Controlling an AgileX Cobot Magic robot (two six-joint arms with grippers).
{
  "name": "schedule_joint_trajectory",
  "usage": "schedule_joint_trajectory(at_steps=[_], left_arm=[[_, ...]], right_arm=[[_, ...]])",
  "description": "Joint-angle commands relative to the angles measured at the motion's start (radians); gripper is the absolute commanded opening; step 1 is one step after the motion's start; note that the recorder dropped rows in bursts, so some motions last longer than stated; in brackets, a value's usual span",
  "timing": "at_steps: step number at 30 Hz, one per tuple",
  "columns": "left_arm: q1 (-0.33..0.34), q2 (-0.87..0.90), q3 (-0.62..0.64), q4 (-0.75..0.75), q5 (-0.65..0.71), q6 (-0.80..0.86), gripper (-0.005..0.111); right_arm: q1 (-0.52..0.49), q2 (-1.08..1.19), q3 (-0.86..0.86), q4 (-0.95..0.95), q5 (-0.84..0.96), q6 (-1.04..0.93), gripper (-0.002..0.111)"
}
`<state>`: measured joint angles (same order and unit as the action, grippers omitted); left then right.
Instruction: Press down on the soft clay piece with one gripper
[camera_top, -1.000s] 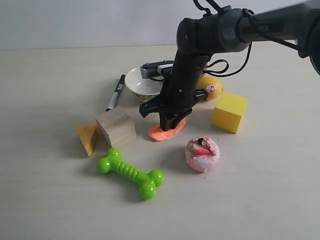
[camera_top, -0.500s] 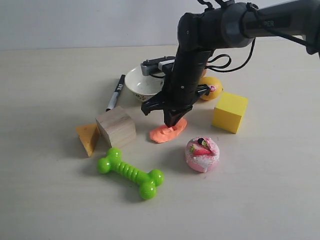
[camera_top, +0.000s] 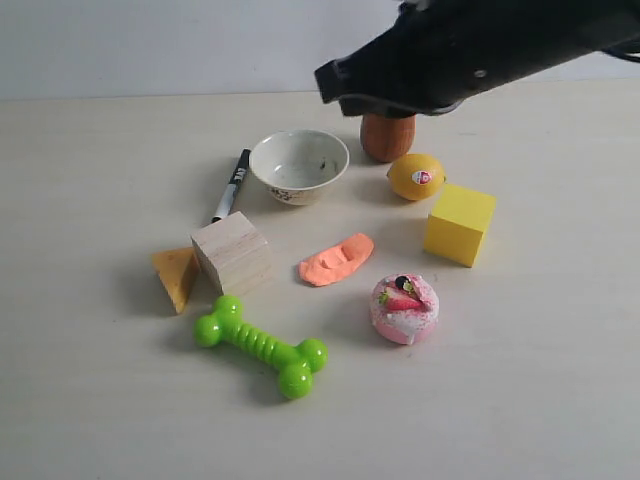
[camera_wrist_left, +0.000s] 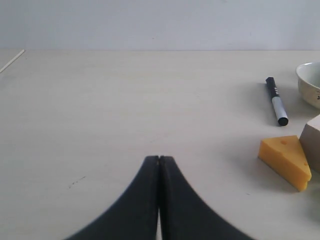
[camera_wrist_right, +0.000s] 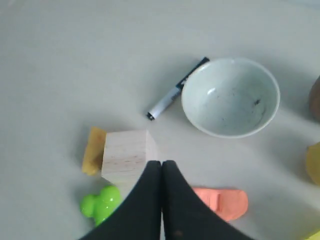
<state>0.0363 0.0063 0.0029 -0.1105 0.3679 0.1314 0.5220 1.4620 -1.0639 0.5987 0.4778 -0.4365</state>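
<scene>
Below right fingers (camera_wrist_right: 145, 205), well apart: soft clay piece (camera_top: 336, 259), dented; fingers pressed together, empty.

exterior cam: angled down on the table (camera_top: 90, 420), mid range. right wrist cam: high, near straight down past my right gripper (camera_wrist_right: 161, 163); bowl (camera_wrist_right: 230, 100) and marker (camera_wrist_right: 175, 92) beyond the jaws, shared with exterior. left wrist cam: low, near level past my left gripper (camera_wrist_left: 159, 158); same marker ahead of the jaws.
</scene>
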Motion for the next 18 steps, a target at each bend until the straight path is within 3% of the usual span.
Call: schedule_joint_trajectory(at_steps=[1, 12, 18], left_arm=[[0.001, -0.006, -0.003, 0.003, -0.009, 0.001, 0.000], [0.001, -0.006, -0.003, 0.003, -0.009, 0.001, 0.000], [0.001, -0.006, -0.003, 0.003, -0.009, 0.001, 0.000]], right_arm=[[0.001, -0.198, 0.078, 0.009, -0.041, -0.034, 0.000], [0.001, -0.489, 0.080, -0.026, -0.025, -0.015, 0.000], [0.001, -0.600, 0.080, -0.244, -0.025, 0.034, 0.000]])
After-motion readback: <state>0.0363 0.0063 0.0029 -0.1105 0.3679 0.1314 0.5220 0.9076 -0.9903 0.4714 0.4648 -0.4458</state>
